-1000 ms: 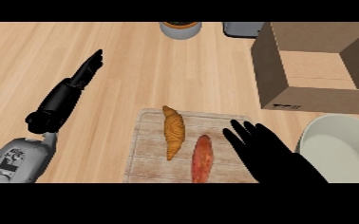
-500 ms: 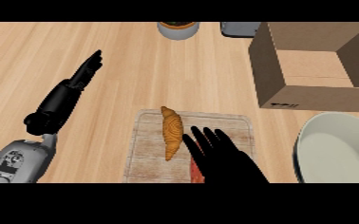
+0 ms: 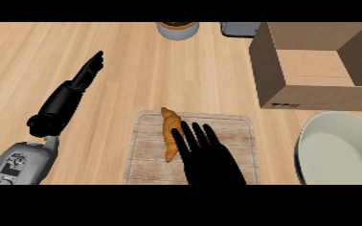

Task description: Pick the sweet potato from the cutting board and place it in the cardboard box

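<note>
- The right hand (image 3: pixel 210 160) lies flat over the board (image 3: pixel 233 129), fingers straight and spread, holding nothing visible.
- The sweet potato cannot be seen; the hand covers the middle of the board, so I cannot tell whether it lies beneath.
- Just left of the fingers, a croissant (image 3: pixel 170 133) lies lengthwise on the board, close beside the fingertips; whether they touch I cannot tell.
- Right of the hand, a deep, pale bowl sits on the counter (image 3: pixel 141 76), cut by the view's edge.
- Ahead and to the right stands the box (image 3: pixel 311 67), open at the top.
- Far ahead, at the counter's back, a round pot (image 3: pixel 177 29) and a dark container (image 3: pixel 240 28).
- Well to the left, the left hand (image 3: pixel 67 96) rests open, fingers straight and pointing away.
</note>
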You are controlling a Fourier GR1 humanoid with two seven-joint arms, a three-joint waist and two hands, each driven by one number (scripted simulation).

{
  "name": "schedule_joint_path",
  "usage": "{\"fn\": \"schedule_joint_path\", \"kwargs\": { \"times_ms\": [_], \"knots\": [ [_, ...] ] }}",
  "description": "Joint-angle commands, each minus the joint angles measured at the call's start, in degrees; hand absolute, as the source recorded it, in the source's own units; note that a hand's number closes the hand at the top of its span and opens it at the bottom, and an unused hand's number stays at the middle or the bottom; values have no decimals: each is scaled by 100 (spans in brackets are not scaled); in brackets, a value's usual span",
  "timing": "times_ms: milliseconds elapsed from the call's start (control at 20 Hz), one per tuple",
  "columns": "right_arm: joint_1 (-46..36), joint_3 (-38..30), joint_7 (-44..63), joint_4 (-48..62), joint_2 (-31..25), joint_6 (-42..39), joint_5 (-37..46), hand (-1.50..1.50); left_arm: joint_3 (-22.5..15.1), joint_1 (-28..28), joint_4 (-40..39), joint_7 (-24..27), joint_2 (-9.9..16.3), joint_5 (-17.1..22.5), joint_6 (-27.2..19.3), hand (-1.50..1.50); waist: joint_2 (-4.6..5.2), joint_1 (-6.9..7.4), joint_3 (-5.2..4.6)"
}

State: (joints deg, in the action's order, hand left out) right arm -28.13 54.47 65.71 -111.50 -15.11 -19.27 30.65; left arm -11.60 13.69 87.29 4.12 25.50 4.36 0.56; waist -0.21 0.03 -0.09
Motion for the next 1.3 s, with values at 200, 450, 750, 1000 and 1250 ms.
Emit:
{"fn": "schedule_joint_path", "kwargs": {
  "times_ms": [200,450,750,1000,1250],
  "knots": [
    [232,-108,980,116,364,-740,268,-150,210,-265,-2,223,49,-4,205,0,-1,-13,4],
    [324,-113,707,828,581,-730,722,-150,124,-81,-65,143,-127,-167,171,0,10,-17,5],
    [764,-285,-67,1123,807,-516,1152,-150,404,-330,353,15,-76,-158,370,0,13,11,9],
    [1211,-171,-361,1071,735,-570,1554,-150,172,-92,205,-208,-556,-522,132,0,13,-21,10],
    [1327,-396,-361,1255,745,-742,1814,-150,559,82,102,-203,-313,-303,503,0,16,-31,9]
  ]
}}
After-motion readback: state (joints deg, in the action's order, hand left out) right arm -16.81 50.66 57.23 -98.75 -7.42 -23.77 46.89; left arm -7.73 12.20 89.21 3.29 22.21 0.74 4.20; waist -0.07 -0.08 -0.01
